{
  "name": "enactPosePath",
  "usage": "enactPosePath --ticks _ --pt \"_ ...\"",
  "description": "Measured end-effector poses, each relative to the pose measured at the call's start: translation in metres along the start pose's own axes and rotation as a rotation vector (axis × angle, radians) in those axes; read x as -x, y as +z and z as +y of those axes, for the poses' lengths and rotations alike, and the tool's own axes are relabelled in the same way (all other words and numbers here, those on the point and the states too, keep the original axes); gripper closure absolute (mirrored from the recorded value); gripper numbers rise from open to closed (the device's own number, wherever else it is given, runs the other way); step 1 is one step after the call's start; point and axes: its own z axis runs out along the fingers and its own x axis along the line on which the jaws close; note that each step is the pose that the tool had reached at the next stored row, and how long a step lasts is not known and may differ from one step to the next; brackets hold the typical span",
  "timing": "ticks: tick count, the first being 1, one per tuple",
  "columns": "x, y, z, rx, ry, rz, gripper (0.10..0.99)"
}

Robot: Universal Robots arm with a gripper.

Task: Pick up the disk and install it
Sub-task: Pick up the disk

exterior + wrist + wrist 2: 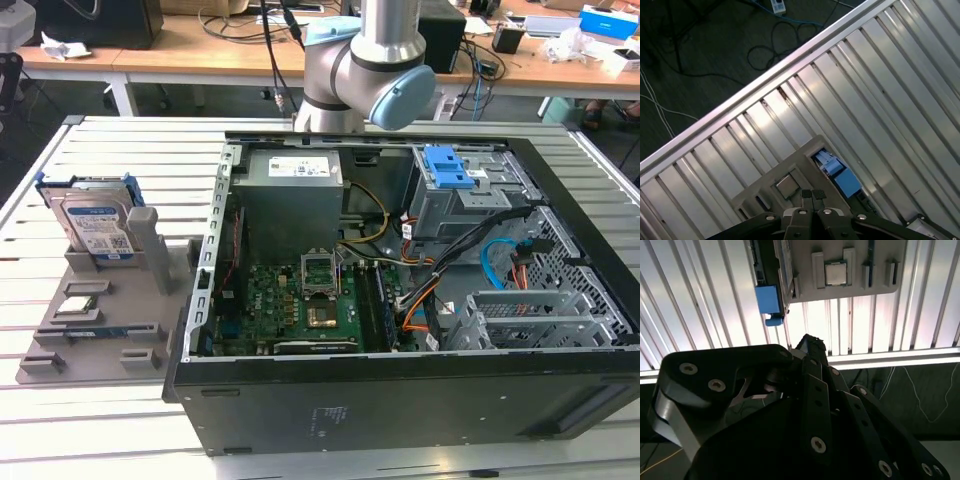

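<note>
On the grey holder (110, 290), the disk (95, 225), lower edge hidden.

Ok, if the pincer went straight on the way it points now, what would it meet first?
The pincer would probably meet the grey holder plate, between the processor chip and the disk; depth is unclear; the disk's blue rail could come first.

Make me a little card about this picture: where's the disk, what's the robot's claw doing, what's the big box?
Disk: standing on edge in the grey holder, on the exterior view's left
Gripper: shut, empty, apart from the disk
Big box: open computer case, beside the holder
Job so far: disk not picked up yet
</note>
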Motion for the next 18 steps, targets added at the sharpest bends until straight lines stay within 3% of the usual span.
enactPosePath --ticks 10,18 --pt "0.0 0.0 0.0 0.002 -0.096 0.0043 0.98" --pt "0.0 0.0 0.0 0.005 -0.204 0.0092 0.98"
